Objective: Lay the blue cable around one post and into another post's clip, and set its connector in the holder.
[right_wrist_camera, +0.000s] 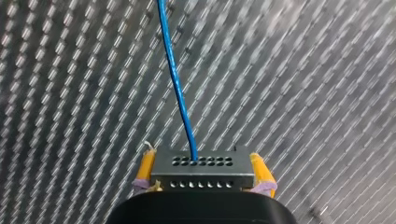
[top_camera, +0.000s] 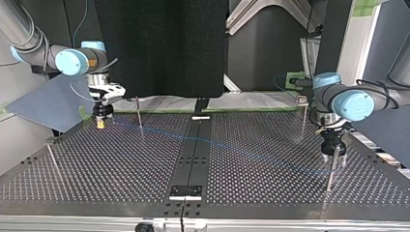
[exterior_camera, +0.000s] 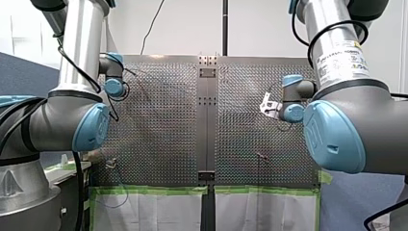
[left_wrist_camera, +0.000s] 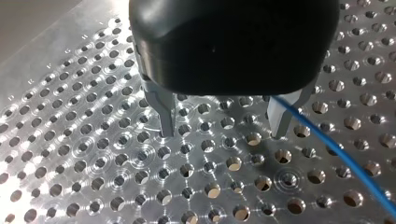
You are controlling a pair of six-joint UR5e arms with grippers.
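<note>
Blue cable [right_wrist_camera: 180, 93] — one end in a grey connector [right_wrist_camera: 201, 161] clamped between the yellow pads of my right gripper [right_wrist_camera: 204, 171], the line running over the perforated table [left_wrist_camera: 70, 140] past one metal finger of my left gripper [left_wrist_camera: 224, 131] — fingers spread, nothing between them.

blue cable [right_wrist_camera: 175, 70], grey dotted connector [right_wrist_camera: 202, 170], yellow pads [right_wrist_camera: 146, 166], silver perforated table [left_wrist_camera: 93, 140]
</note>
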